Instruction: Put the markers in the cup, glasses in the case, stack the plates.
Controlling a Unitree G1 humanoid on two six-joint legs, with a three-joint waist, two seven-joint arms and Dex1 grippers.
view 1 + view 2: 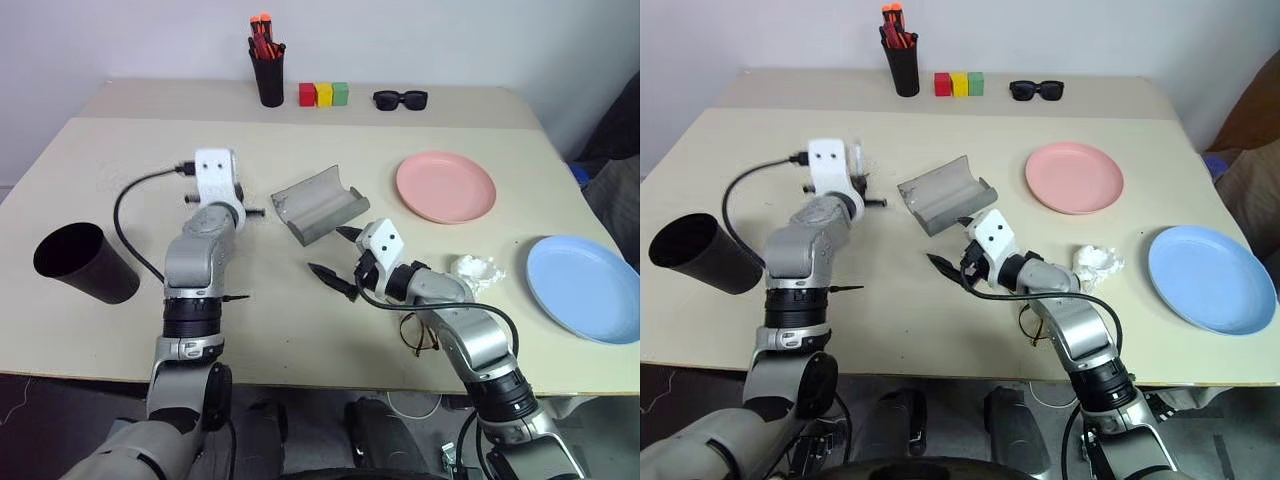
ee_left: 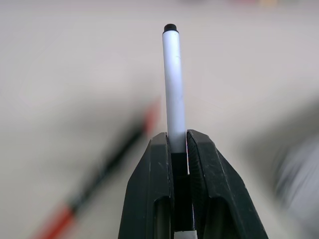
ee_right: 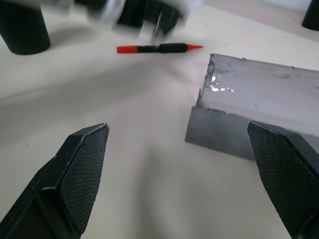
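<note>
Left gripper (image 2: 178, 149): fingers clamped the white marker (image 2: 174, 84), lifted for transfer to the cup (image 1: 82, 262).
Right gripper (image 3: 182, 174): fingers wide, empty, near the case (image 3: 259, 109).

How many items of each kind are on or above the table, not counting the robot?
Plates: 2, pink plate and blue plate
Markers: 2, white marker in the left claw, red and black marker on the table
Black cup: 1
Pen holder: 1
Grey case: 1
Eyewear: 2, sunglasses, glasses
Colour blocks: 3
Crumpled white wad: 1
Total: 13
</note>
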